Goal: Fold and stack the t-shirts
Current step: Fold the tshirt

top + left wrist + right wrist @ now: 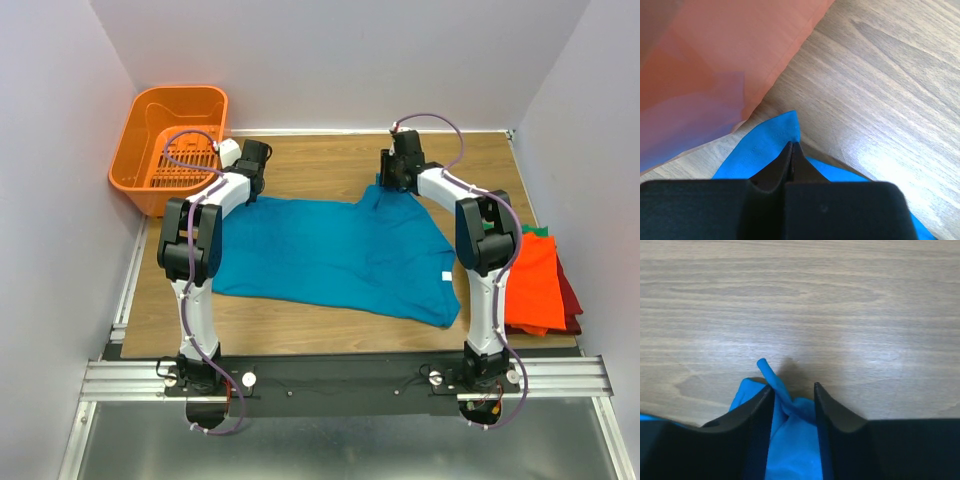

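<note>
**Left fingers** point(772, 172): closed tip to tip on the far left corner of the teal t-shirt point(330, 255). The corner point stands just beyond the tips, and the cloth edge beside them is raised off the bench point(320, 160).

**Right fingers** point(757, 415): drawn partway together on a bunched fold of the same shirt at its far right corner. The gap between them is filled with cloth, and a twisted end pokes out just past the tips.

**Teal t-shirt**: spread on the bench between and nearer than both sets of fingers. A small white tag point(447, 275) is seen at its right edge.

**Orange slotted basket** point(132, 150): set just left of and beyond the left fingers.

**Pile, well right of and nearer than the right fingers**: orange t-shirt point(535, 285) uppermost, dark red t-shirt point(571, 300) under it, green t-shirt point(536, 231) showing at the far edge.
</note>
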